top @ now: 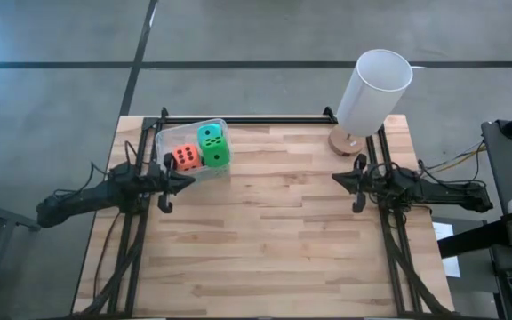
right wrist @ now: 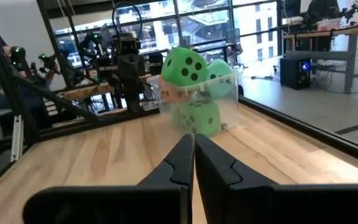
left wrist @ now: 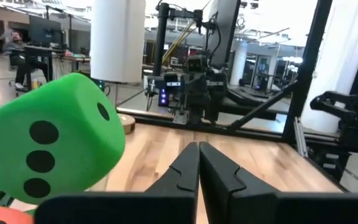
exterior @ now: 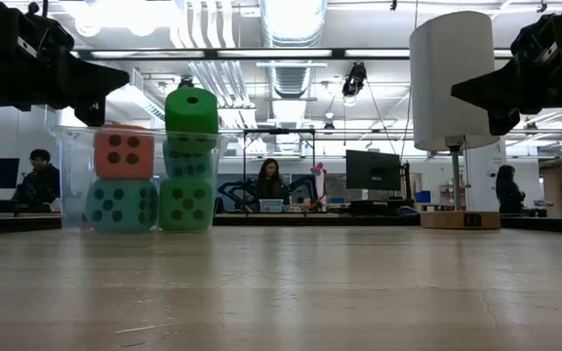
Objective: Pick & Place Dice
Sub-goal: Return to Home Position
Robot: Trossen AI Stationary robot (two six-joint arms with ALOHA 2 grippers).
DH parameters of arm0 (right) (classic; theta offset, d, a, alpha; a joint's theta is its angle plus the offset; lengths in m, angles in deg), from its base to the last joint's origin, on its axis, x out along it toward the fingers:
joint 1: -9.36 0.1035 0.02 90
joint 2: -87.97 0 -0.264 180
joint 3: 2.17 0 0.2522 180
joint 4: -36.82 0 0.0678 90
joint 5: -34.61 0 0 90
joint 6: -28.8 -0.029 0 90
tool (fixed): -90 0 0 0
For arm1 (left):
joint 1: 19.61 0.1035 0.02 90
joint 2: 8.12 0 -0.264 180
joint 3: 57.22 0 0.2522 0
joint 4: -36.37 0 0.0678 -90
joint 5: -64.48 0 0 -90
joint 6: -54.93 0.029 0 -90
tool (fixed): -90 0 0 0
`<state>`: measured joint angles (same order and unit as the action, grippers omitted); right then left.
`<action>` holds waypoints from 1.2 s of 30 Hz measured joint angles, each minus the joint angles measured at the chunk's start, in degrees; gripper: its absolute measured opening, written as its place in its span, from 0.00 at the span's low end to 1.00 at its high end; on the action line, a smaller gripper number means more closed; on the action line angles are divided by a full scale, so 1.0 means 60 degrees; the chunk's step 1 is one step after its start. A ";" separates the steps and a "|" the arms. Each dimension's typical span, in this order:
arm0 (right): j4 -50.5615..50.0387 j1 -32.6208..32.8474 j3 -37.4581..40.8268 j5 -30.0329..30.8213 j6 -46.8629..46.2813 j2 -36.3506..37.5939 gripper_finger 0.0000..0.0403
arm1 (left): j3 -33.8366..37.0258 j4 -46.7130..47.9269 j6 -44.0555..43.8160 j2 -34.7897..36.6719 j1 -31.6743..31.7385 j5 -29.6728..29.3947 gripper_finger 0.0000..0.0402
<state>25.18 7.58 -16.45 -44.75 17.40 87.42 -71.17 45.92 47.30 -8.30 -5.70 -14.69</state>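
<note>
Wooden surface where we see dice piled in a clear tub; left tool and right tool hover closed, empty.

No legible text anywhere — just black-pipped dice.

Above wooden table, right claw with fingers together; beyond, green dice in clear tub.
</note>
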 joint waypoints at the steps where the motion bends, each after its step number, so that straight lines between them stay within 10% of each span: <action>1: 0.0003 0.0000 0.0000 0.0000 0.0000 0.0003 0.03 | 0.0000 0.0067 0.0032 0.0004 0.0000 0.0022 0.04; 36: 0.0003 0.0000 -0.0004 -0.0018 0.0000 0.0003 0.03 | 0.0007 0.0168 0.0059 -0.0001 0.0000 -0.0045 0.05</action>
<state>25.20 7.58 -16.47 -44.86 17.40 87.44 -71.13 46.93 47.66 -8.31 -5.70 -14.96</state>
